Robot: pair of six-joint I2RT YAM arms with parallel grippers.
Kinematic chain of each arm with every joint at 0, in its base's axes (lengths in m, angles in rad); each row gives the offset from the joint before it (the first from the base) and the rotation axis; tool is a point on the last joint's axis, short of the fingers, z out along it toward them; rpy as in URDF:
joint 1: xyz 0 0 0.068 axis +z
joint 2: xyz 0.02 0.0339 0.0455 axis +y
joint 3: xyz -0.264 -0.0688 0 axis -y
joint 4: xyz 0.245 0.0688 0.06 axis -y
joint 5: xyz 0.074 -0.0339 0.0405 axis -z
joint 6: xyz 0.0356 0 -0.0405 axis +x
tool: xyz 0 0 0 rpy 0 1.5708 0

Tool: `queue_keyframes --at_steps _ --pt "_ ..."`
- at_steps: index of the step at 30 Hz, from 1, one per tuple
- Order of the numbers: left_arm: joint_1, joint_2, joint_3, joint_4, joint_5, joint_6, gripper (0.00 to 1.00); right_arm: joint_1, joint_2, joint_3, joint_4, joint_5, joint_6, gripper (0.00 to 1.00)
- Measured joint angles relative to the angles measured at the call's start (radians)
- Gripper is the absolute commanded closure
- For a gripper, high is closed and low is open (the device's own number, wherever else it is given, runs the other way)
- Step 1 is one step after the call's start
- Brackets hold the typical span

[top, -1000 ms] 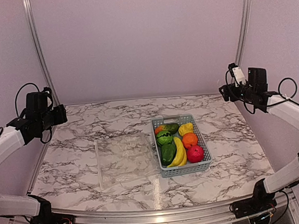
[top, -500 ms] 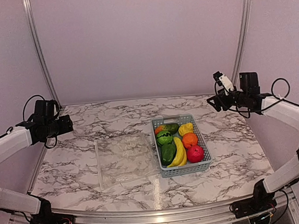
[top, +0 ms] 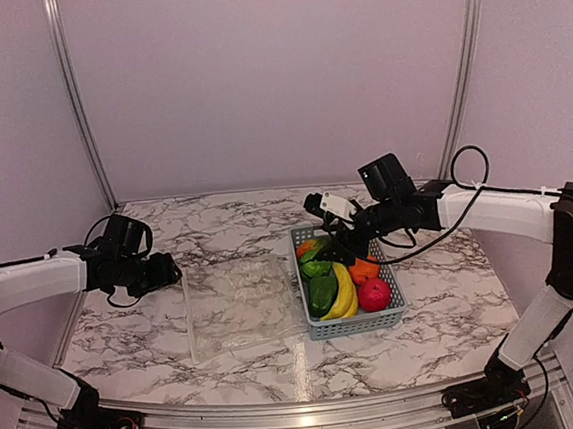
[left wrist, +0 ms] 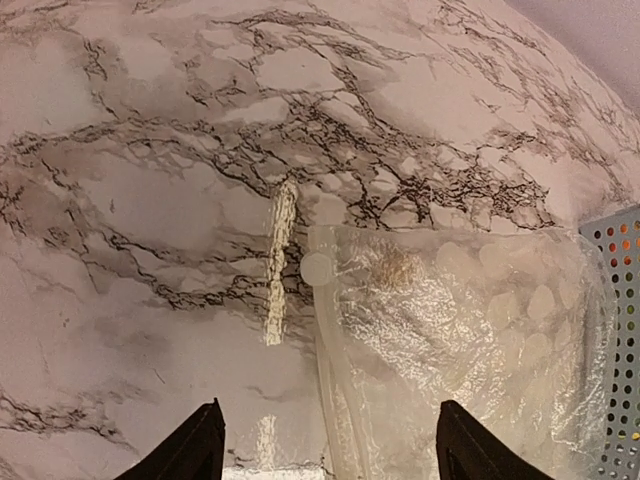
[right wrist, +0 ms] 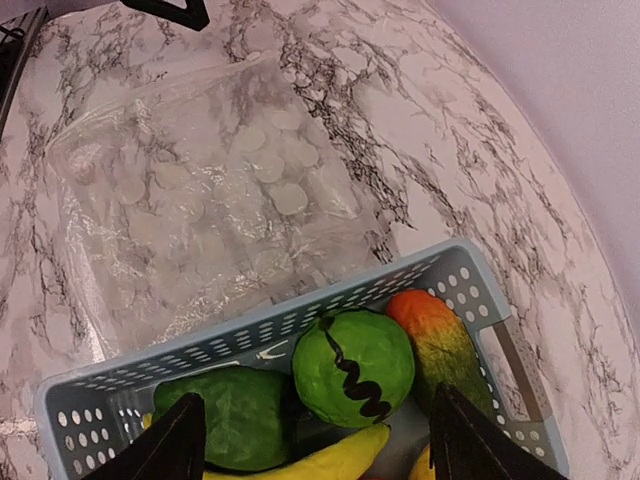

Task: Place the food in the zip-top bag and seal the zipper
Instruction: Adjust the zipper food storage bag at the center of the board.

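Both sets of jaws have swung inward: left jaws, wide open, near the floppy clear dotted zip-top bag (top: 239, 304) flat on the marble surface (top: 441, 261); right jaws, open and empty, over glossy toy food (top: 343, 292) in its light-blue slotted basket (top: 357, 327). First pick looks imminent.

The left arm (top: 31, 280) and right arm (top: 497, 206) wear white shells with black joints, looping black cables and black pointed fingers (left wrist: 190, 450).

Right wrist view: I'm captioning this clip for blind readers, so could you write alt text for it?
The right gripper, fingers open, hangs above a light-blue basket holding a round green watermelon, a dark green piece and an orange-and-green piece. Beyond the basket, a clear zip-top bag printed with white dots lies flat on the marble table.
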Motion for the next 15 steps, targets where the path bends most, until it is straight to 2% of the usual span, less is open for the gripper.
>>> queue_keyframes --at_steps 7,15 --pt "-0.062 -0.019 -0.137 0.002 0.072 -0.116 0.43 0.122 0.037 0.079 -0.055 0.004 -0.018 0.29" --pt "-0.078 -0.064 -0.245 0.069 0.165 -0.188 0.56 0.137 0.07 0.135 -0.071 -0.006 -0.012 0.33"
